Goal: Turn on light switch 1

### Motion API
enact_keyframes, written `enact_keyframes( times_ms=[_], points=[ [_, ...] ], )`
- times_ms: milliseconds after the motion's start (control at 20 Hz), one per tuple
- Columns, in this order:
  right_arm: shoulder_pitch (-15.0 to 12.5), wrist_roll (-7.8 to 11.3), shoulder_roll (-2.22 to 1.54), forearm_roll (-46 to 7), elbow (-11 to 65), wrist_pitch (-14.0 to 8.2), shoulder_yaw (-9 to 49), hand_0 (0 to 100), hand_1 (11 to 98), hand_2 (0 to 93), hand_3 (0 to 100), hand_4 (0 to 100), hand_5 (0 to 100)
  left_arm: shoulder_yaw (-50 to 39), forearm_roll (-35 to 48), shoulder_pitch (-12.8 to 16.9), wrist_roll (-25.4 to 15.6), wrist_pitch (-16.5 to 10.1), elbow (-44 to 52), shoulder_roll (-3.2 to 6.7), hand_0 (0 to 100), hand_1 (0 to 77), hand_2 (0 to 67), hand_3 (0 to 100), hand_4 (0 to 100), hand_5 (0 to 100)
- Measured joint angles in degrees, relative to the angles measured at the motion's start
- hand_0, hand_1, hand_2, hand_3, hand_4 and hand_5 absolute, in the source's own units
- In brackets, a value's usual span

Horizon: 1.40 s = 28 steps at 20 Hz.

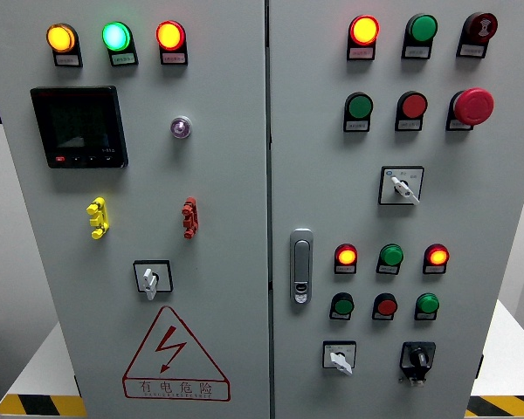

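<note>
A grey electrical cabinet (236,175) with two doors fills the head view. The left door carries a lit yellow lamp (60,37), a lit green lamp (116,36) and a lit red lamp (169,35). Below them are a yellow toggle (97,217), a red toggle (189,218) and a white rotary switch (151,278). The right door has more rotary switches: a white one (403,185) in the middle, another white one (340,358) and a black one (417,358) at the bottom. Labels are too small to read, so I cannot tell which is switch 1. Neither hand shows.
A black display (79,126) and a small round button (180,127) sit on the left door, above a red warning triangle (175,356). The right door holds a metal handle (301,266), a red emergency stop (473,106) and rows of lamps and push buttons (390,255).
</note>
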Motion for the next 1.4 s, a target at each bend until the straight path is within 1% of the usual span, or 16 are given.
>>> enact_keyframes(
  times_ms=[50,100,200,250,300,350,450,550,650,800,950,1150,1250,1300,1400],
  points=[
    [0.0,0.0,0.0,0.0,0.0,0.0,0.0,0,19.4,0.0,19,19,11,-0.2,0.1,0.1,-1.6,0.0,-2.8,-0.02,0,16.6,13.1,9,29,25],
    [0.0,0.0,0.0,0.0,0.0,0.0,0.0,0,19.4,0.0,19,19,11,-0.2,0.1,0.5,-3.1,0.1,-6.0,-0.02,0,17.1,14.1,12,32,27],
    [0.0,0.0,0.0,0.0,0.0,0.0,0.0,0,19.5,0.0,19,19,11,0.2,0.0,2.1,-4.7,0.1,-13.7,0.06,0,17.8,16.0,19,38,32],
    [0.0,0.0,0.0,0.0,0.0,0.0,0.0,0,19.5,0.0,19,19,11,0.4,-0.1,2.6,-5.0,0.0,-17.7,0.1,0,18.1,16.6,21,39,34],
    [0.0,0.0,0.02,0.0,0.0,0.0,0.0,0,19.5,0.0,19,19,11,0.8,-0.2,2.9,-5.1,0.0,-21.5,0.11,0,18.6,18.4,26,45,38],
    [0.0,0.0,0.05,0.0,0.0,0.0,0.0,0,19.5,0.0,19,19,11,1.7,-0.2,3.0,-5.2,-0.1,-25.1,0.11,0,18.7,19.1,27,46,40],
    [0.0,0.0,0.05,0.0,0.0,0.0,0.0,0,19.5,0.0,19,19,11,4.1,-0.3,3.5,-5.2,0.2,-32.2,0.11,0,19.2,21.9,37,52,45],
    [0.0,0.0,0.05,0.0,0.0,-0.1,0.0,0,19.5,0.0,19,19,11,6.2,-0.3,4.7,-5.2,0.5,-40.2,0.2,0,19.5,23.2,44,54,46],
    [0.0,0.0,0.06,0.0,0.0,-0.1,0.0,0,19.5,0.0,19,19,11,7.2,-0.4,5.4,-4.6,0.7,-47.8,0.28,0,19.4,24.0,47,56,46],
    [0.0,0.0,0.06,0.0,0.0,0.0,0.0,0,19.5,0.0,19,19,11,7.4,-0.5,5.6,-2.1,0.7,-57.3,0.34,0,18.8,24.7,49,59,48],
    [0.0,0.0,0.01,0.0,0.0,0.0,0.0,0,19.5,0.0,19,19,11,7.4,-1.3,5.7,1.3,0.7,-65.9,0.29,0,20.8,27.2,53,63,51],
    [0.0,0.0,0.0,0.0,0.0,0.0,0.0,0,19.5,0.0,19,19,11,7.5,-2.4,5.2,7.2,0.8,-74.7,0.41,0,24.4,29.4,60,71,55],
    [0.0,0.0,0.01,0.0,0.0,0.0,0.0,0,19.5,0.0,19,19,11,7.9,-2.5,4.3,9.9,1.0,-76.9,0.43,0,26.0,30.3,61,72,56],
    [0.0,0.0,0.04,0.0,0.0,0.0,0.0,0,19.5,0.0,19,19,11,8.0,-2.5,3.5,11.1,1.3,-77.4,0.38,0,26.7,30.9,64,75,60],
    [0.0,0.0,0.04,0.0,0.0,0.0,0.0,0,19.5,0.0,19,19,11,8.1,-2.5,1.6,13.7,3.6,-77.9,0.25,0,28.9,31.8,67,81,66]
  ],
)
